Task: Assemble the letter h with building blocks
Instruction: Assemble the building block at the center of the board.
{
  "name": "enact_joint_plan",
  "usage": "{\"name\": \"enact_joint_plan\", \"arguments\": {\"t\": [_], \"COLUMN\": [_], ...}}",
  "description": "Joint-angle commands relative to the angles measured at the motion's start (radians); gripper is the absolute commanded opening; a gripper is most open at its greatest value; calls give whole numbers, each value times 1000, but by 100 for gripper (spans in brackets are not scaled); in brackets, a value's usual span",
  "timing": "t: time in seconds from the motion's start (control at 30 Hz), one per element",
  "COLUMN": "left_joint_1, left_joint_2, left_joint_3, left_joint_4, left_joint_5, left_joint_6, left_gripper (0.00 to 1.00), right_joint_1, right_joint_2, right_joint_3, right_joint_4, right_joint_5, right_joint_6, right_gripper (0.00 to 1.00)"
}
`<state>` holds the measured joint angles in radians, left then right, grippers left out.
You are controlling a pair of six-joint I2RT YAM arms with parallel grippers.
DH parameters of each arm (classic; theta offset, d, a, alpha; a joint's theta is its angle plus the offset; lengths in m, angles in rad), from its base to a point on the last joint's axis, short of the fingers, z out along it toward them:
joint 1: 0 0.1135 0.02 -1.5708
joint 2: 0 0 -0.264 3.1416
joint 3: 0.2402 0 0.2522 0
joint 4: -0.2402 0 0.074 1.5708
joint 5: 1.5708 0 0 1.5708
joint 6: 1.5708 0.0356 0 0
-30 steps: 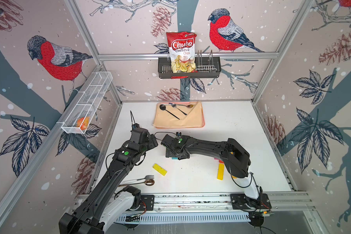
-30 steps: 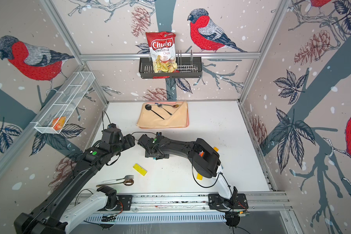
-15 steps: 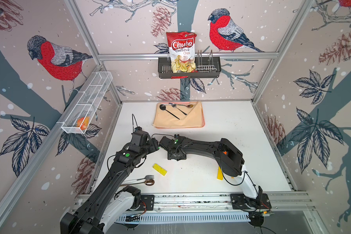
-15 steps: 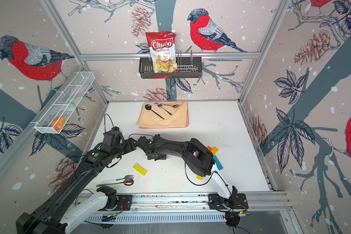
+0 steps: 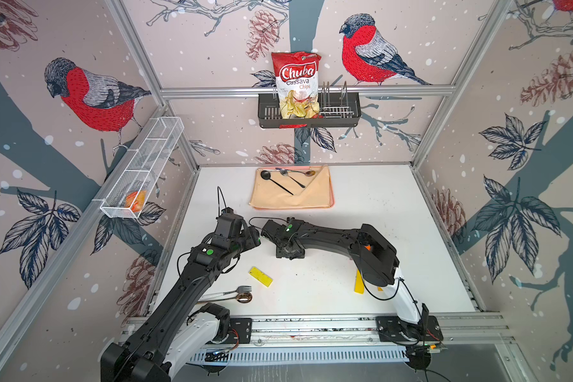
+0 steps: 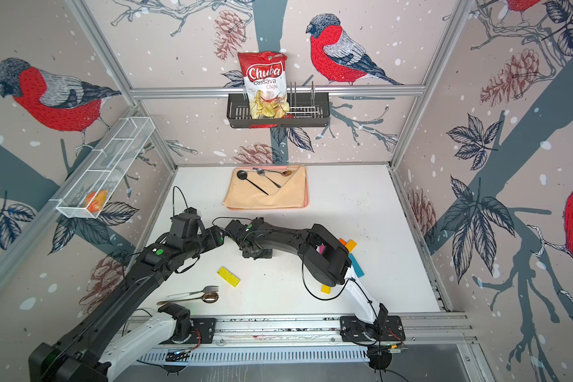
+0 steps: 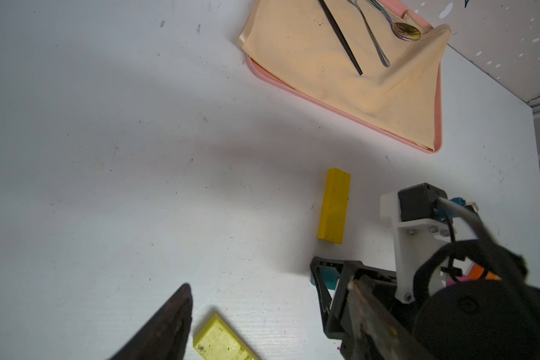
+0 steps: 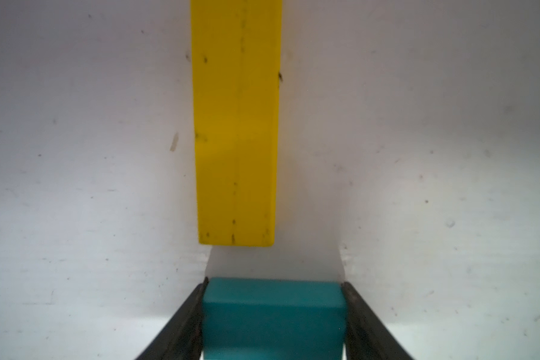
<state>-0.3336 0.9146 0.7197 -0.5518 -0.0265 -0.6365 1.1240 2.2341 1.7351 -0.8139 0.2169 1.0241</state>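
The table (image 5: 377,205) is white with fine dark specks. The teal block (image 8: 273,314) is plain. The yellow block (image 8: 236,124) carries small black marks. A second yellow block (image 5: 260,276) has dark marks too. The tray (image 7: 437,137) is pink and its cloth (image 7: 340,62) is cream. The chip bag (image 5: 296,79) is red and white, and the rack (image 5: 308,114) is black. The walls (image 5: 526,132) show red-breasted birds, pine cones and dark leaves on beige.

White table (image 5: 377,211), pink tray (image 5: 332,195) at back, loose yellow block (image 5: 260,276), fork (image 5: 243,290) and spoon (image 5: 244,298) near front edge
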Motion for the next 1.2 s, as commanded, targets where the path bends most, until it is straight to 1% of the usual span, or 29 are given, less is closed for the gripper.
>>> {"name": "enact_joint_plan", "arguments": {"t": [0.0, 0.27, 0.53, 1.03, 1.1, 1.17], "left_joint_1": [2, 2, 1, 2, 2, 2], "left_joint_2": [2, 1, 0, 3, 2, -2], "left_joint_3": [-2, -4, -9, -14, -17, -17], "left_joint_4": [33, 35, 39, 43, 42, 41], "left_joint_5": [5, 8, 14, 13, 14, 14], "left_joint_6": [5, 9, 15, 29, 29, 30], "left_gripper": [77, 77, 77, 76, 76, 76], "right_joint_1": [-6, -11, -18, -30, -28, -23], "right_joint_2": [5, 27, 31, 41, 39, 35], "right_joint_3": [4, 37, 36, 29, 31, 35], "right_joint_4": [-8, -18, -32, -25, -24, -25], "right_joint_5": [14, 20, 47, 58, 55, 58], "right_joint_6": [6, -10, -2, -2, -6, -11], "right_gripper": [59, 59, 59, 59, 61, 67]}}
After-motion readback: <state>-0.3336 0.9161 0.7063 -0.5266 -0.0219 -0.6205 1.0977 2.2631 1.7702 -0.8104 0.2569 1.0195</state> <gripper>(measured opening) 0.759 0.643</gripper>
